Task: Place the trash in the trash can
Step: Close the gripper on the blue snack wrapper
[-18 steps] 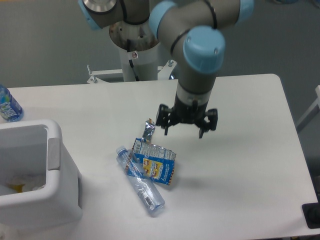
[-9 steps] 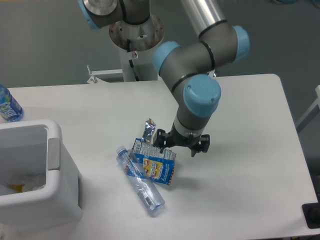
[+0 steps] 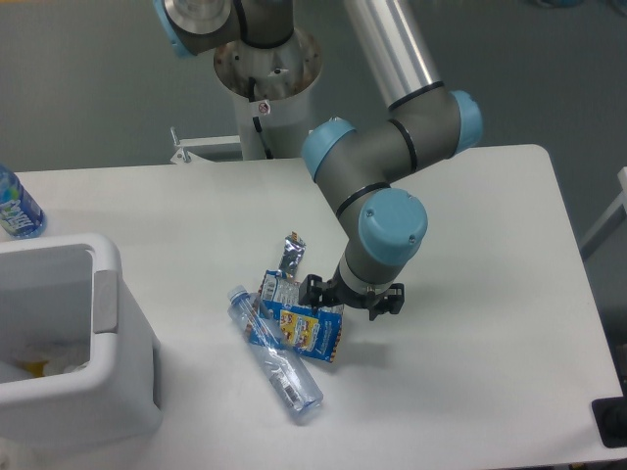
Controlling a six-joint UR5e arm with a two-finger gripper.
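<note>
Trash was not in the trash can [image 3: 108, 323] yet: the snack wrapper [image 3: 304, 328], foil wrapper [image 3: 290, 253] and crushed bottle [image 3: 277, 367] lay on the desk [image 3: 470, 294] to its right, and the open hand [image 3: 351, 296] held nothing above the snack wrapper.
</note>
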